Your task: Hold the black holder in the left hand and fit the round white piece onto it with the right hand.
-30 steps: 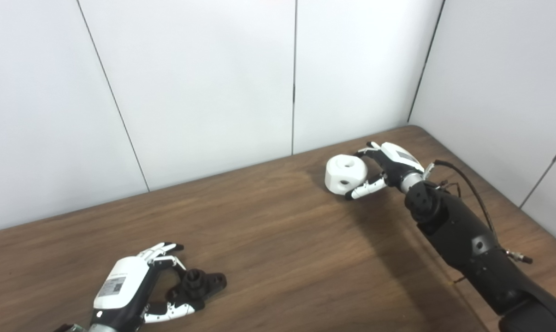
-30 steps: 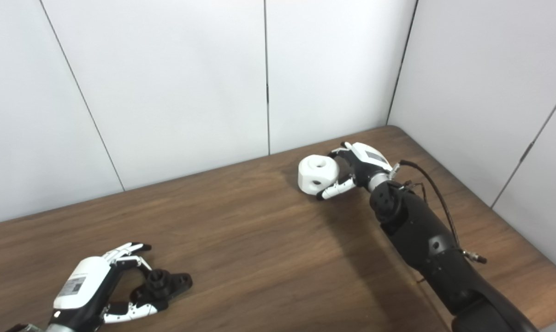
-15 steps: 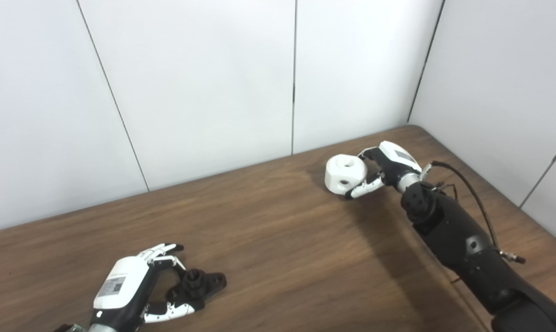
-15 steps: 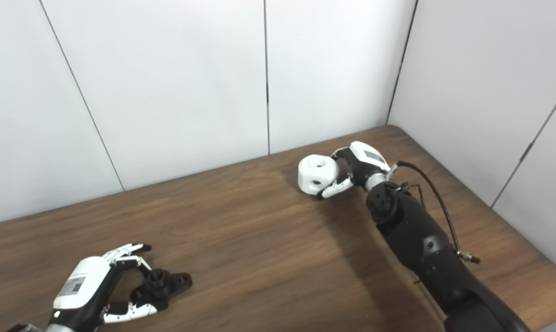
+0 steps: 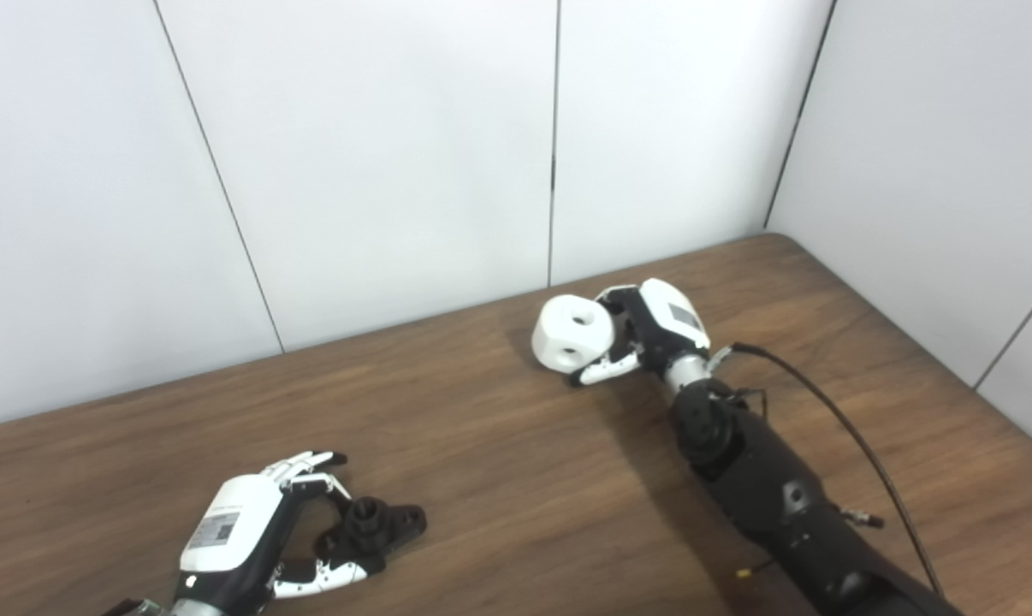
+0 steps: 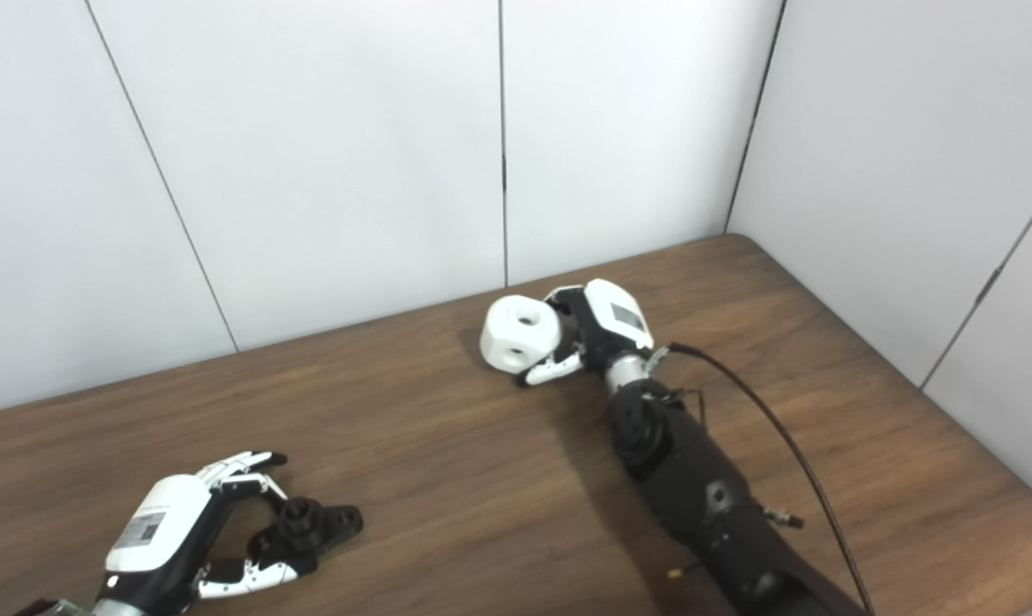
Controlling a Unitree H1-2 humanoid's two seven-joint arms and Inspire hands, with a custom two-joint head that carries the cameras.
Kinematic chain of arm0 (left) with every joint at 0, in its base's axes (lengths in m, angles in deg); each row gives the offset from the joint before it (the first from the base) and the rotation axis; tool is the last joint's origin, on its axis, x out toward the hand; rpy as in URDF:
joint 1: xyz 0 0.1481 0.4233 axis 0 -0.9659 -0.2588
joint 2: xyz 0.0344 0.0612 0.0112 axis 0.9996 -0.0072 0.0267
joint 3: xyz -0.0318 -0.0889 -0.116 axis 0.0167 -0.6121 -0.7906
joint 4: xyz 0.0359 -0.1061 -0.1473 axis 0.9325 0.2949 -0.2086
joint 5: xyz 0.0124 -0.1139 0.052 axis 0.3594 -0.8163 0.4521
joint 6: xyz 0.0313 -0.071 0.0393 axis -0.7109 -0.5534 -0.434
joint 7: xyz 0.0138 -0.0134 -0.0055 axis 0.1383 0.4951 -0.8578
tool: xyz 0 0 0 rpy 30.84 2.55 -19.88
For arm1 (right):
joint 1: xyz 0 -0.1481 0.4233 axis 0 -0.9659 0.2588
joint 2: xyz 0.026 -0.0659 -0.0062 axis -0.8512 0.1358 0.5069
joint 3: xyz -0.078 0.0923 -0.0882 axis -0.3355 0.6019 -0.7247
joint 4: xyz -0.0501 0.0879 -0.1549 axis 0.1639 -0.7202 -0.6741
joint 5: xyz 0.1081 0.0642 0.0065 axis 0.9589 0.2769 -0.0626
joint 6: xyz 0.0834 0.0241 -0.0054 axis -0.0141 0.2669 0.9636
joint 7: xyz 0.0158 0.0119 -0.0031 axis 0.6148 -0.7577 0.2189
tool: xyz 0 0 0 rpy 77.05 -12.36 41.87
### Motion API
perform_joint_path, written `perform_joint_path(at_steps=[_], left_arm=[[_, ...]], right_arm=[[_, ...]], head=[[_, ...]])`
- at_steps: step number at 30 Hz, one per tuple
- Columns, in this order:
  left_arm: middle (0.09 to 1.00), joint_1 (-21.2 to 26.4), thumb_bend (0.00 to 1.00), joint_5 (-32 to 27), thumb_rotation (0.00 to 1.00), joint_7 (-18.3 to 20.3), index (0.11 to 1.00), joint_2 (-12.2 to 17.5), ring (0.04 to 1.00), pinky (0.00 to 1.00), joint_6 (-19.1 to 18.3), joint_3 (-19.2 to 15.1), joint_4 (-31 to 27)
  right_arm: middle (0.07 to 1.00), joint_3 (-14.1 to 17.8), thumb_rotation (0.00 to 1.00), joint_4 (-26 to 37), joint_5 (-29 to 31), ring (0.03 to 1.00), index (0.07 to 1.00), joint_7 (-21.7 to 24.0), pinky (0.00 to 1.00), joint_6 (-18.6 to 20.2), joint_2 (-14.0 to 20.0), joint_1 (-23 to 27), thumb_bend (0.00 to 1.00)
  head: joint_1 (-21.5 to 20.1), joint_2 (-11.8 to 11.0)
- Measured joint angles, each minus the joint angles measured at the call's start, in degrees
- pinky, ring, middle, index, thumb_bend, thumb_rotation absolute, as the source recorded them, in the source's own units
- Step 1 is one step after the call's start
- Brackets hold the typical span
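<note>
The black holder (image 5: pixel 372 527) lies on the wooden table (image 5: pixel 499 479) at the near left. My left hand (image 5: pixel 240 535) rests beside it, fingers (image 5: pixel 304 464) and thumb closed on the holder's near end. Toward the back, right of the middle, my right hand (image 5: pixel 649 329) is shut on the round white piece (image 5: pixel 570 331). That piece is a chunky white knob with round holes in its top and side, held at or just above the tabletop. In the right eye view the piece (image 6: pixel 520 332) and the holder (image 6: pixel 311 526) are far apart.
White wall panels (image 5: pixel 396 154) close the table at the back and on the right. A black cable (image 5: pixel 833 419) runs along my right forearm. The table's right corner (image 5: pixel 773 244) lies behind the right hand.
My right hand has carried the white piece leftward along the back of the table. The left hand and holder have stayed put. The view has shifted slightly.
</note>
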Motion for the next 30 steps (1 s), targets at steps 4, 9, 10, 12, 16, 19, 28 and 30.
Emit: perform_joint_path(at_steps=[4,9,10,12,16,19,28,30], left_arm=[[0.844,-0.01,0.52,0.0,0.05,0.0,0.486,0.0,0.878,0.85,0.0,0.0,0.0],[0.842,0.0,0.52,0.0,0.05,0.0,0.486,0.0,0.875,0.85,0.01,0.0,0.01],[0.841,0.01,0.52,0.0,0.05,-0.01,0.486,0.0,0.876,0.86,0.02,0.01,0.06],[0.841,0.05,0.52,0.0,0.05,-0.06,0.486,0.0,0.877,0.86,0.06,0.02,0.21],[0.839,0.32,0.52,-0.01,0.05,-0.16,0.486,-0.08,0.881,0.87,0.16,0.11,0.64],[0.844,0.4,0.52,-0.02,0.05,-0.16,0.486,-0.27,0.889,0.88,0.15,0.12,0.72],[0.844,0.68,0.52,-0.02,0.05,-0.16,0.485,-0.89,0.895,0.88,0.12,0.36,0.93],[0.845,0.7,0.52,-0.02,0.05,-0.16,0.485,-0.91,0.895,0.88,0.11,0.36,0.96]], right_arm=[[0.703,0.0,0.14,0.14,-0.03,0.744,0.482,-0.6,0.65,-0.55,0.0,-0.44,0.52],[0.706,-0.42,0.14,1.48,-0.71,0.741,0.482,-0.19,0.65,-0.17,0.01,-0.81,0.52],[0.706,-0.62,0.14,2.1,-0.94,0.742,0.482,0.04,0.65,-0.02,0.02,-0.96,0.52],[0.703,-1.07,0.14,3.12,-1.32,0.745,0.483,0.57,0.65,0.09,0.01,-1.33,0.52],[0.699,-2.94,0.14,7.38,-2.75,0.73,0.482,2.79,0.62,0.34,-0.1,-2.65,0.52],[0.702,-4.19,0.14,10.24,-3.43,0.729,0.483,4.87,0.61,0.39,-0.65,-3.4,0.52],[0.699,-5.89,0.14,18.87,-6.07,0.721,0.483,11.11,0.6,1.33,-1.98,-3.98,0.52],[0.698,-6.28,0.14,20.52,-6.77,0.716,0.483,12.41,0.59,1.36,-2.1,-4.01,0.52]], head=[[0.44,0.26],[1.49,0.61],[1.49,0.62],[2.19,0.7],[3.08,0.97],[3.6,1.23],[6.32,2.2],[6.77,2.55]])
